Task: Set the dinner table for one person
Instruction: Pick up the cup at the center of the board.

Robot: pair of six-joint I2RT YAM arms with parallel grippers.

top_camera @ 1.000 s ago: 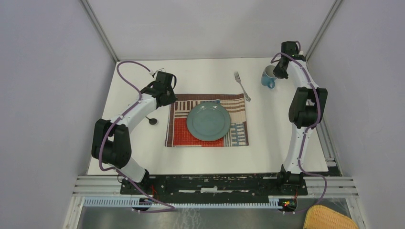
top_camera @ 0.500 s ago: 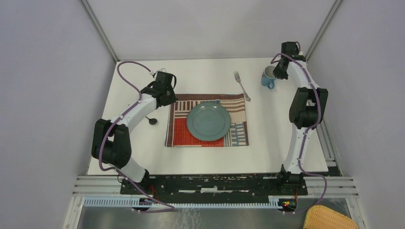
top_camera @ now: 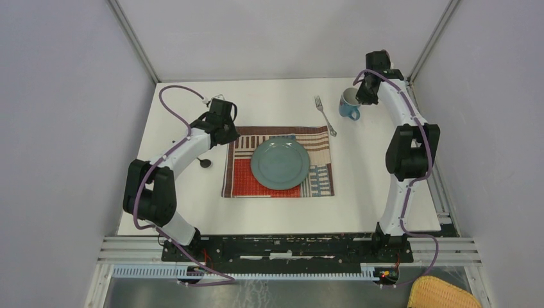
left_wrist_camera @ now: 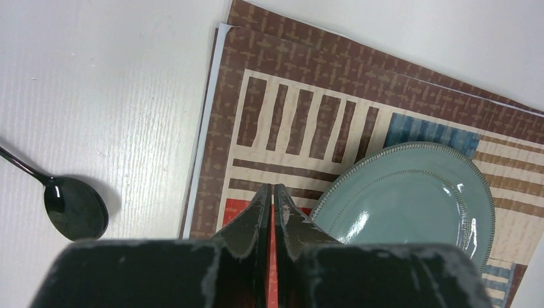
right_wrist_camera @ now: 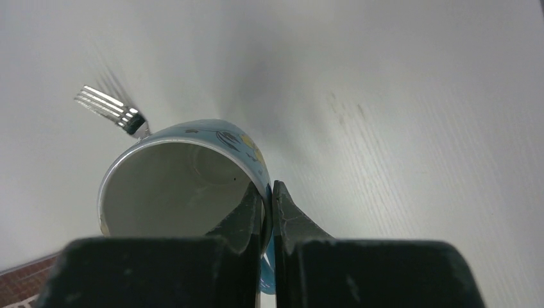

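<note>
Clamping the mug [right_wrist_camera: 179, 186] rim, the right gripper [right_wrist_camera: 269, 192] sits at the table [top_camera: 276, 218] upper right; I'd move it low and level, clear of the fork [top_camera: 325, 115], to the plate [top_camera: 279, 163] upper right; left gripper [left_wrist_camera: 272, 192] closed, empty, over the placemat [left_wrist_camera: 289, 83].

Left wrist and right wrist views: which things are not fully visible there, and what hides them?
The spoon, left wrist view: handle cut off by the left edge.
The plate, left wrist view: lower part hidden behind the left gripper.
The fork, right wrist view: only blurred tines show; the mug hides the handle.
The mug, right wrist view: lower side hidden behind the right gripper.
</note>
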